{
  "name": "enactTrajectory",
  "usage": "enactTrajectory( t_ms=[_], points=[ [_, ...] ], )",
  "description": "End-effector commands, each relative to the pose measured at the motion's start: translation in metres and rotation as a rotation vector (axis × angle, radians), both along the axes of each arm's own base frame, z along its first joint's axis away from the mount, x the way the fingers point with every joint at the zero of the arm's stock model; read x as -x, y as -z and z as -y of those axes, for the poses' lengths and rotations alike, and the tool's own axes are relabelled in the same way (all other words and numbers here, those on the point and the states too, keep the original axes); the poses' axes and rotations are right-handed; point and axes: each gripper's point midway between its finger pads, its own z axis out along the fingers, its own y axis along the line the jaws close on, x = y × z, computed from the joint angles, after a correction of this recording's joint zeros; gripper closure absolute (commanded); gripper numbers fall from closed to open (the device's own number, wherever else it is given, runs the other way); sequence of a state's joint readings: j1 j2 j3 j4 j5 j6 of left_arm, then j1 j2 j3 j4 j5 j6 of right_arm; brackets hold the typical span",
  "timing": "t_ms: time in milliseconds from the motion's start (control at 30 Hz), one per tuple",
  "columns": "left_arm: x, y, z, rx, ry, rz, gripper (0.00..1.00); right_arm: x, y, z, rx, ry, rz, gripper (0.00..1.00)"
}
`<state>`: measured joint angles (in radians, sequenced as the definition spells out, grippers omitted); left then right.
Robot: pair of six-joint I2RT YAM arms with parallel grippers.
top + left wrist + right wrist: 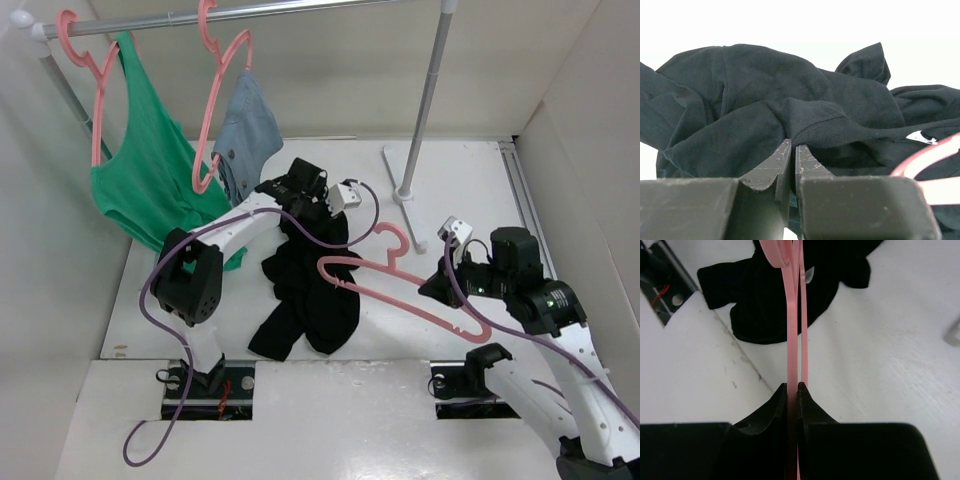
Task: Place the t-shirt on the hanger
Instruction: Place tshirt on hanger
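Note:
The black t-shirt [305,295] lies crumpled in the middle of the table. My left gripper [300,212] reaches down onto its far end. In the left wrist view the left gripper [792,146] is shut, its tips pinching a ribbed fold of the t-shirt [765,85], with the white neck label [918,136] to the right. My right gripper [436,288] is shut on one arm of the pink hanger [400,290]. The hanger's far end reaches over the shirt and its hook points away. In the right wrist view the right gripper [792,386] clamps the hanger [791,325] edge-on, with the t-shirt [765,295] beyond it.
A clothes rail [250,12] crosses the back. A green tank top [145,175] and a grey-blue garment [248,135] hang from it on pink hangers. The rack's upright pole [428,95] and foot [408,175] stand at the back right. White walls close in the table.

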<state>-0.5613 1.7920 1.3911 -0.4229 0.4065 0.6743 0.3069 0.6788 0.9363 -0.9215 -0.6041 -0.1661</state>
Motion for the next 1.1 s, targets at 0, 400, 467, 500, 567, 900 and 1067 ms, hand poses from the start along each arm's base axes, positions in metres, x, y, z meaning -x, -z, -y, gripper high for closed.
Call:
enactTrajectory(
  t_ms=[0,400,467,500,567,900,1067],
  points=[
    [-0.006,-0.041,0.007,0.072,-0.013,0.065,1.0,0.004,-0.017,-0.018,-0.119,-0.077,0.04,1.0],
    [0.022,-0.067,0.007,0.122,0.052,0.028,1.0,-0.043,-0.015,-0.001,-0.091,0.159,0.132,1.0],
    [0.021,-0.081,0.011,0.154,0.056,0.044,1.0,-0.045,-0.014,-0.005,-0.099,0.152,0.132,1.0],
    [0.021,-0.094,0.018,0.175,0.076,0.06,1.0,-0.048,-0.015,-0.007,-0.102,0.151,0.15,1.0],
    [0.026,-0.106,0.025,0.212,0.087,0.024,1.0,-0.057,-0.009,-0.006,-0.085,0.183,0.147,1.0],
    [0.053,-0.223,0.054,0.479,0.191,0.054,1.0,-0.103,-0.059,-0.037,-0.221,0.204,0.338,1.0],
    [0.083,-0.28,0.052,0.611,0.271,0.107,1.0,-0.132,-0.091,-0.041,-0.243,0.233,0.456,1.0]
  ],
)
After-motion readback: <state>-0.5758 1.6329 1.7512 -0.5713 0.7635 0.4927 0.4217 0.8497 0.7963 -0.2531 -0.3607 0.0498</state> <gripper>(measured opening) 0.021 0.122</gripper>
